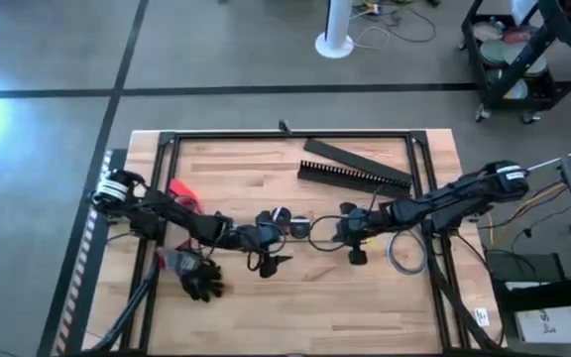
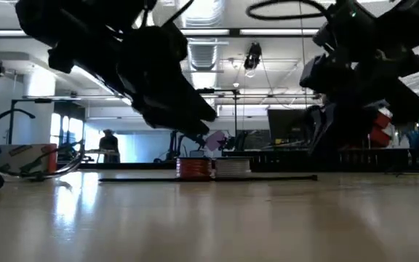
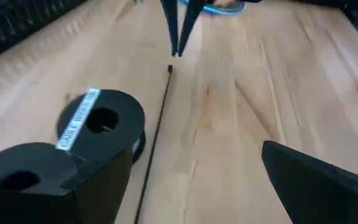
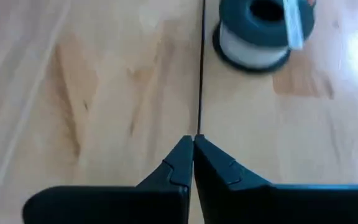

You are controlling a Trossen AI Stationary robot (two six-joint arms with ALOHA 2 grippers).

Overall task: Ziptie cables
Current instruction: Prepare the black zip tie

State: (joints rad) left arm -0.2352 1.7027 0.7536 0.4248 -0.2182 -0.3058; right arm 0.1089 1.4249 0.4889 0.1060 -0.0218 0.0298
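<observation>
Right pincer [image 4: 193, 144] shut and empty just above the tip of the ziptie [image 4: 201, 68], which runs flat along the desk [image 4: 92, 87] away from it, past a spool [image 4: 257, 31]. Left pincer [image 3: 185, 180] gapes wide above the strip's middle. Thin grip: I'd say any tug could slip the strip free. The grey cables [image 1: 405, 252] lie behind the right pincer.

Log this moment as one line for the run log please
stage: picking up ziptie | right gripper: shut and empty above ziptie end at table centre | left gripper: open over ziptie | grey cable coil: lying by right arm
</observation>
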